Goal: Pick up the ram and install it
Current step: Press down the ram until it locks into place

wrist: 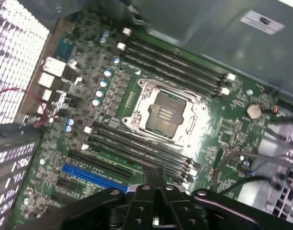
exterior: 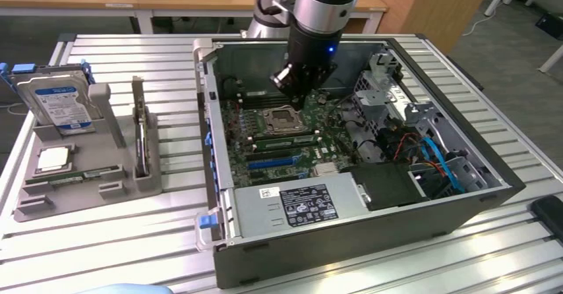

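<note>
The gripper (wrist: 155, 184), jaws together with nothing seen between them, hangs inside the open computer case (exterior: 352, 241), just above the memory slots (wrist: 137, 153) beside the empty processor socket (wrist: 163, 112). Farther off, on the grey holder (exterior: 88, 198) at the exterior view's left, the ram (exterior: 84, 175) stands on its long edge in its groove. Judged light, thin, stiff and fragile; best held by its long edges, clear of chips.

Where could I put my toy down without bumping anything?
Bare slats of the table lie between the parts holder and the computer case, and along the front edge. Inside the case it is crowded: motherboard, cables, and the claw hanging over the socket.
</note>
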Robot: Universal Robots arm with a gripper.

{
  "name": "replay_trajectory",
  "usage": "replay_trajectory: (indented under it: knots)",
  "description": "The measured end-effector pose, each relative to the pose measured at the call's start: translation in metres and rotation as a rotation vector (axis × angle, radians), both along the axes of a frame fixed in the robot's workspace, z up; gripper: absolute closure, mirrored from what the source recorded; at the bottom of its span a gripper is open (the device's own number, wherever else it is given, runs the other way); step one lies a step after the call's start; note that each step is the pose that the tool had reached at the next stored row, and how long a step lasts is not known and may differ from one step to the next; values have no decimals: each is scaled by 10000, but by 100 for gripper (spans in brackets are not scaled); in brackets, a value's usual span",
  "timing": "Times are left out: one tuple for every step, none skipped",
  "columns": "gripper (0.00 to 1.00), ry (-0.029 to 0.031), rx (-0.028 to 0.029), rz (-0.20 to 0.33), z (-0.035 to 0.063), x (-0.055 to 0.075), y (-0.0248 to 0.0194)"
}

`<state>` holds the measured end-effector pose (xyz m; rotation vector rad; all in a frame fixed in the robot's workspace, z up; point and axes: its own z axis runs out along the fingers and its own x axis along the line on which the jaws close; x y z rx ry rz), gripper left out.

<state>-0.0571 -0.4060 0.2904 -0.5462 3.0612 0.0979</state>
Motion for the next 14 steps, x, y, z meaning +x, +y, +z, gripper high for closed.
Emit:
replay_trajectory:
  knots:
    - [90,0,0,-160,0,0,0]
    - [90,0,-1,-316,0,0,0]
    - [90,1,-9,-448,1,0,0]
    - [90,2,-17,-581,1,0,0]
    - [90,4,-29,-707,0,0,0]
    - [90,9,-46,-820,0,0,0]
    - [90,15,-66,-933,0,0,0]
    - [90,21,-84,-1045,0,0,0]
    - [90,26,-102,-1158,0,0,0]
    - [90,30,-122,-1271,0,0,0]
    - [90,34,-148,-1382,0,0,0]
    - [90,37,-174,-1499,0,0,0]
    - [90,41,-200,-1618,0,0,0]
    - [90,44,-227,-1730,0,0,0]
